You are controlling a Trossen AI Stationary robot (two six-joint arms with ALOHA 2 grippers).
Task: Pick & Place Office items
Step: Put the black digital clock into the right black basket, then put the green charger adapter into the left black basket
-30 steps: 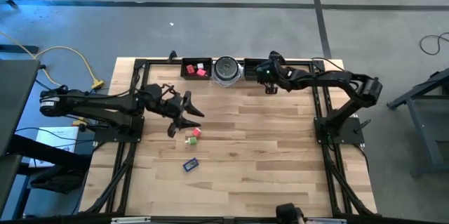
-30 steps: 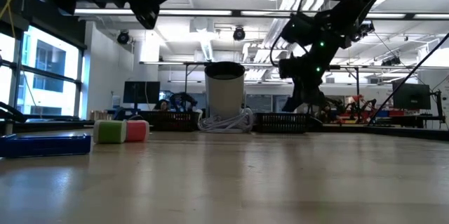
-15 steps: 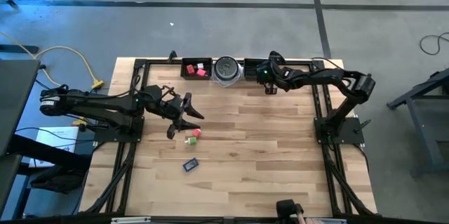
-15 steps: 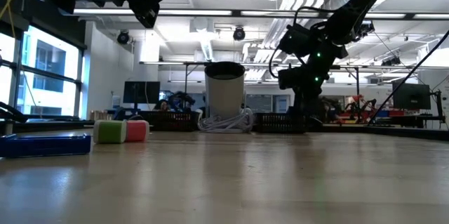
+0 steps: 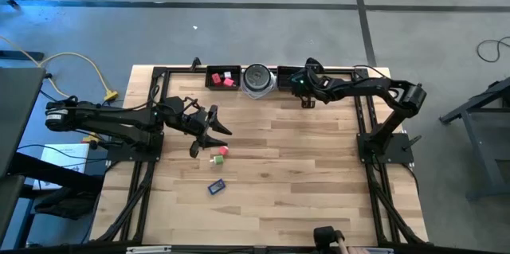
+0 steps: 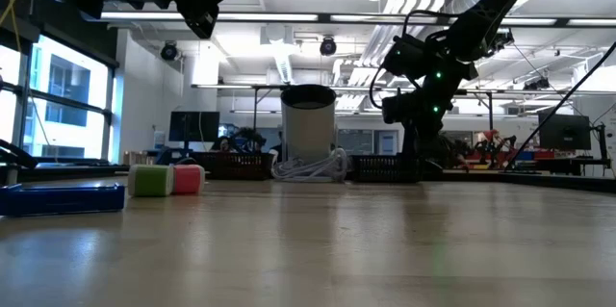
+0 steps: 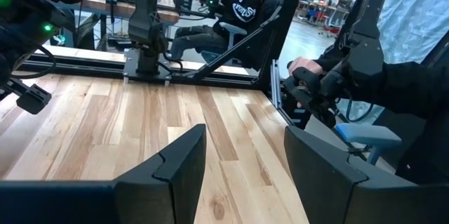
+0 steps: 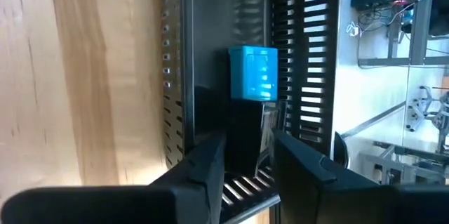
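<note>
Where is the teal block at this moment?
In the right wrist view, the teal block lies inside the black tray at the table's far edge, just ahead of the right gripper.

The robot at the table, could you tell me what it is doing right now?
It is sorting small office items into black trays. The right gripper hangs over the right tray, jaws apart above a black bar beside a teal block. The left gripper hovers open over the green cube and red block.
</note>
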